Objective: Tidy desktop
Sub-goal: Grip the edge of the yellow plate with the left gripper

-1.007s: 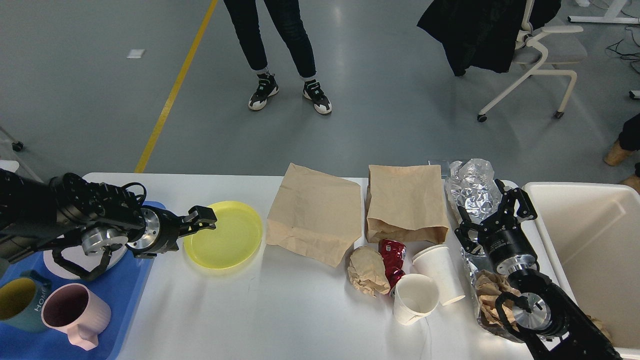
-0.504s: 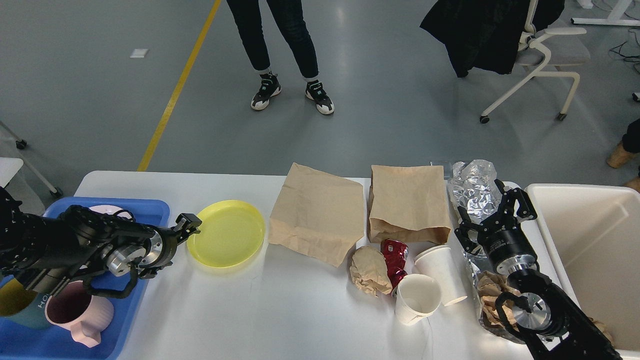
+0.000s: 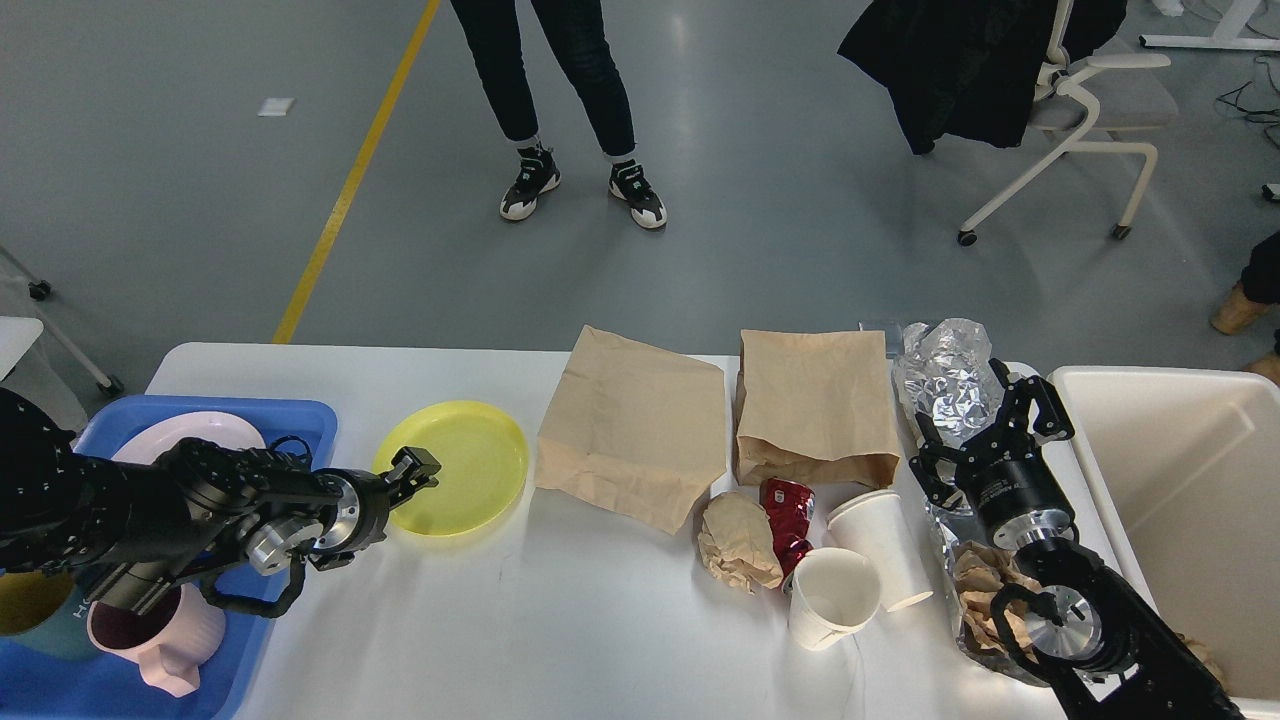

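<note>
The white desk (image 3: pixel 560 620) fills the near half of our view, running from the blue tray (image 3: pixel 300 425) on the left to the cream bin (image 3: pixel 1180 470) on the right. Our left pincer (image 3: pixel 415 470) sits at the near-left rim of the yellow plate (image 3: pixel 455 480); it looks small and dark, so we cannot tell whether it is clenched or released, or whether it touches the rim. In the tray lie a pale pink plate (image 3: pixel 190 435), a pink mug (image 3: pixel 160 640) and, at the left edge, a teal mug (image 3: pixel 30 610), partly hidden by our left arm. Right of the yellow plate lie two flat brown paper bags, the left bag (image 3: pixel 630 440) and the right bag (image 3: pixel 812 405), side by side. Just near of them sit a crumpled brown paper ball (image 3: pixel 738 542), a crushed red can (image 3: pixel 788 515) and two white paper cups, one upright (image 3: pixel 832 598) and one on its side (image 3: pixel 880 545), all close together. Our right pincer (image 3: pixel 985 435) is spread wide, released, over crumpled silver foil (image 3: pixel 945 375) at the far right of the desk. Near of it, more crumpled brown paper (image 3: pixel 975 590) lies on foil beside our right arm. Beyond the desk stand a person's legs (image 3: pixel 560 100) and an office chair (image 3: pixel 1080 110).
</note>
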Controlling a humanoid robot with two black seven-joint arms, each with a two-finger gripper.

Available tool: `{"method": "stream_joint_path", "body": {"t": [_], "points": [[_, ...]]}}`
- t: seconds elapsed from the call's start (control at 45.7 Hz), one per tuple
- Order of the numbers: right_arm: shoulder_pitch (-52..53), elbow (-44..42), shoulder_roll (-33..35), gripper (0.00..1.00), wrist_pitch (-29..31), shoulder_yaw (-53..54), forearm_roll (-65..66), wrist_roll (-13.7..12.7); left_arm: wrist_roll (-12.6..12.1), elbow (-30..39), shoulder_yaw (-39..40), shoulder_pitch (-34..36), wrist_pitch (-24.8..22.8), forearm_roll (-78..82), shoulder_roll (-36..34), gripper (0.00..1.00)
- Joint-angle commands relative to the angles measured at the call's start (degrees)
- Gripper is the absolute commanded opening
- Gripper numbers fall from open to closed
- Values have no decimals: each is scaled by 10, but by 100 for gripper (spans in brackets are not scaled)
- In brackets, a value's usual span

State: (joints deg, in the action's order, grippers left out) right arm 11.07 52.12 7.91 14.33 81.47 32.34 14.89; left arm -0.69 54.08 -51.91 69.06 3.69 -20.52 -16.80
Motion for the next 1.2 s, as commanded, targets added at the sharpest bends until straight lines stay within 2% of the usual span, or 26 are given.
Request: {"method": "stream_joint_path", "body": {"t": [0.0, 0.482, 0.613, 0.942, 1.051, 1.183], "points": [[0, 0, 0, 100, 1, 0, 0, 0, -1, -7, 2, -14, 3, -6, -3, 79], [0, -1, 0, 100, 1, 0, 0, 0, 0, -33, 43, -47, -6, 1, -4, 41], [0, 0, 0, 100, 0, 0, 0, 0, -1, -34, 42, -46, -30, 0, -7, 26], [0, 0, 0, 100, 1, 0, 0, 0, -4, -35, 40, -47, -41, -3, -10, 10], [0, -1, 0, 100, 0, 0, 0, 0, -5, -35, 40, -47, -40, -3, -10, 1], [0, 0, 0, 100, 0, 0, 0, 0, -6, -35, 40, -47, -41, -2, -11, 0]]}}
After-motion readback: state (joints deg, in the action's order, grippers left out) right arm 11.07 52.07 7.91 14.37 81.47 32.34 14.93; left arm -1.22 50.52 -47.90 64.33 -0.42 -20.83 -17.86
